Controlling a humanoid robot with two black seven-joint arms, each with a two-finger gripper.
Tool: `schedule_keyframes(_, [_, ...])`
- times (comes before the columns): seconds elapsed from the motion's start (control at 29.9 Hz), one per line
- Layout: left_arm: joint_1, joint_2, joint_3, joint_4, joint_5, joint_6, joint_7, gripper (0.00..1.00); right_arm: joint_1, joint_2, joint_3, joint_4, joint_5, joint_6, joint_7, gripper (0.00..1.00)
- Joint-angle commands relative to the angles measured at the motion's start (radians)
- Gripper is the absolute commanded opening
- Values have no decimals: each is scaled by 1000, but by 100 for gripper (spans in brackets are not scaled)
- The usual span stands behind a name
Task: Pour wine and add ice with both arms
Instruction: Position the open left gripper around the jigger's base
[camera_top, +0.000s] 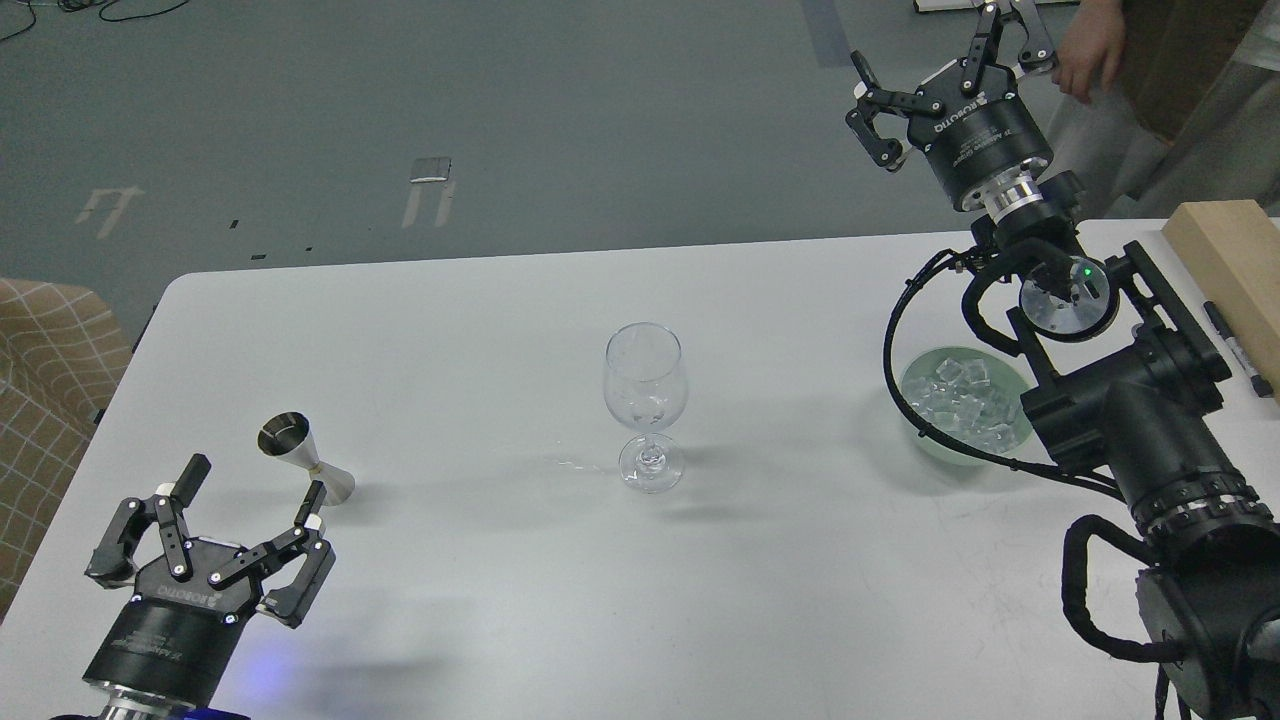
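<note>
The broad white counter (480, 620) fills most of my head view, its far edge running against a grey floor. My right arm (1130, 420), bulky, black and jointed with looping black cables, comes in from the lower right corner and reaches up past the counter's far edge. My left arm shows only its end at the lower left. A pale wooden block (1225, 270) lies at the right edge of the counter, with a black marker pen (1238, 350) just beside it.

My right hand (950, 75), black and lettered ROBOTIQ, is raised above the far right corner with its fingers spread wide and nothing between them. My left hand (245, 500) hovers over the near left part of the counter, fingers likewise spread apart and holding nothing.

A pale green round bowl (925, 385) sits on the counter under my right arm, partly hidden by it. The ice (958, 400), a heap of small clear cubes, lies inside that bowl. A clear stemmed wine glass (645, 405) stands upright near the middle of the counter, well apart from the bowl. A small silver metal jigger (305, 455) stands just beyond my left hand, close to one fingertip; I cannot tell whether they touch.
</note>
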Motion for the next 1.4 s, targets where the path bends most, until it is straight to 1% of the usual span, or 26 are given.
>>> schedule_keyframes(0.0, [0, -18, 4, 22, 2, 8, 1, 98, 0, 0, 0, 0, 0, 0, 0, 100])
schedule_keyframes(0.07, [-2, -18, 4, 29, 2, 20, 1, 98, 0, 0, 0, 0, 0, 0, 0, 100])
schedule_keyframes(0.2, [-12, -21, 6, 49, 2, 83, 4, 98, 0, 0, 0, 0, 0, 0, 0, 100])
schedule_keyframes(0.53, [-55, -49, 4, 79, 2, 139, -3, 98, 2, 0, 0, 0, 0, 0, 0, 100])
schedule_keyframes(0.74, [-87, -52, 1, 94, 0, 187, -8, 98, 2, 0, 0, 0, 0, 0, 0, 100])
schedule_keyframes(1.17, [-114, -82, 0, 123, 0, 192, -11, 98, 0, 0, -2, 0, 0, 0, 0, 100])
schedule_keyframes(1.37, [-138, -90, -3, 164, -1, 190, -12, 98, -1, 0, -5, 0, 0, 0, 0, 100])
